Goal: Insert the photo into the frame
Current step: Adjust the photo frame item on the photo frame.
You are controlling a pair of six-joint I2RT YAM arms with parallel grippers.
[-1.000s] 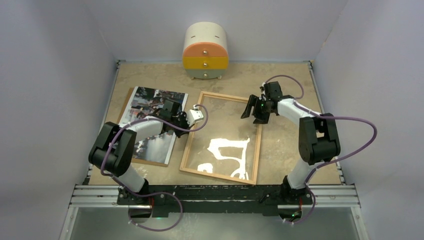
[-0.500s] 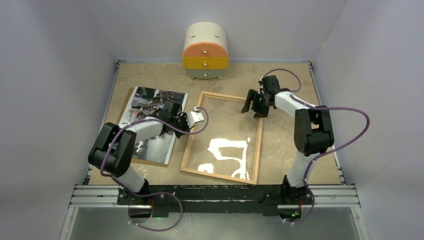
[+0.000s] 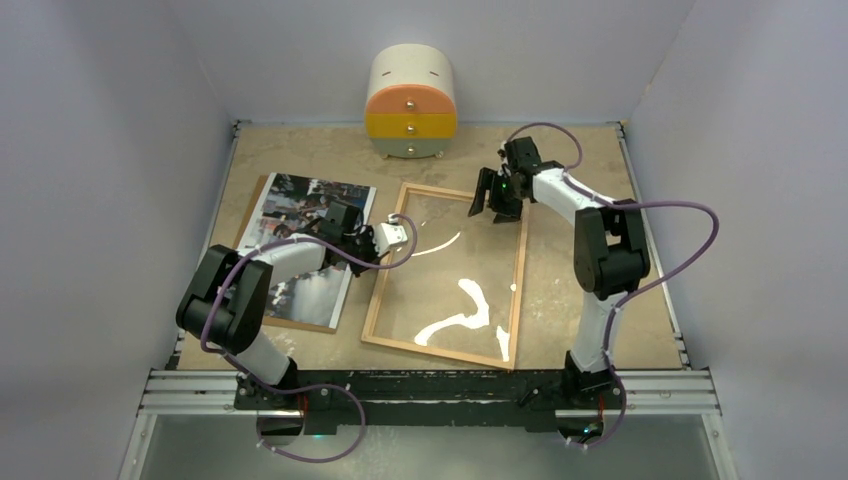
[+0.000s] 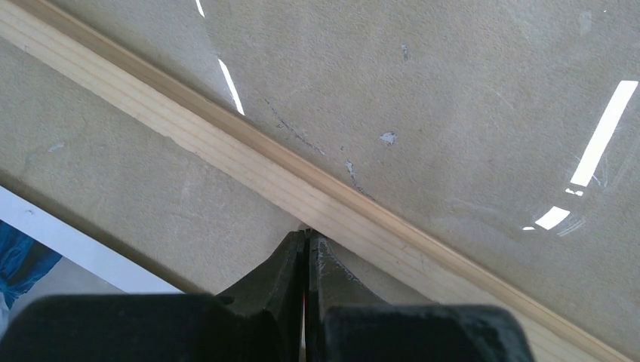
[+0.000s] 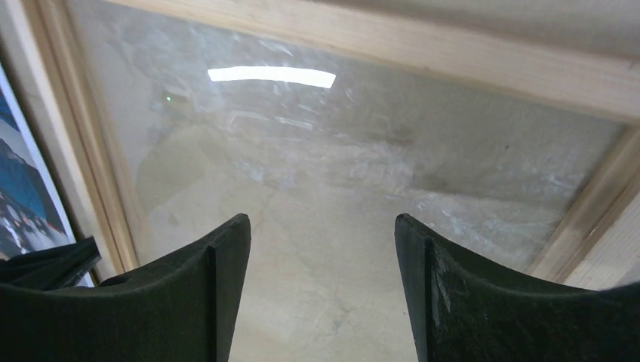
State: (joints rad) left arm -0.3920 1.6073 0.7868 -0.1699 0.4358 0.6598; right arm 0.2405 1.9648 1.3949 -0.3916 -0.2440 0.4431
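Top view, photo: flat near the left edge of the surface, outside the frame.
Top view, frame: flat at mid-surface, slightly skewed, clear pane inside.
Top view, drawer cabinet: centre of the far edge.
Left wrist view, left hand: fully closed, holding nothing; tips at the outer edge of 1 frame rail.
Right wrist view, right hand: wide, holding nothing, above the pane near the frame's far rail.

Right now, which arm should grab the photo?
Left, probably. The left fingers, though shut, sit at the left rail of the frame, right beside the photo. The right fingers are open but over the frame's far corner, away from the photo.
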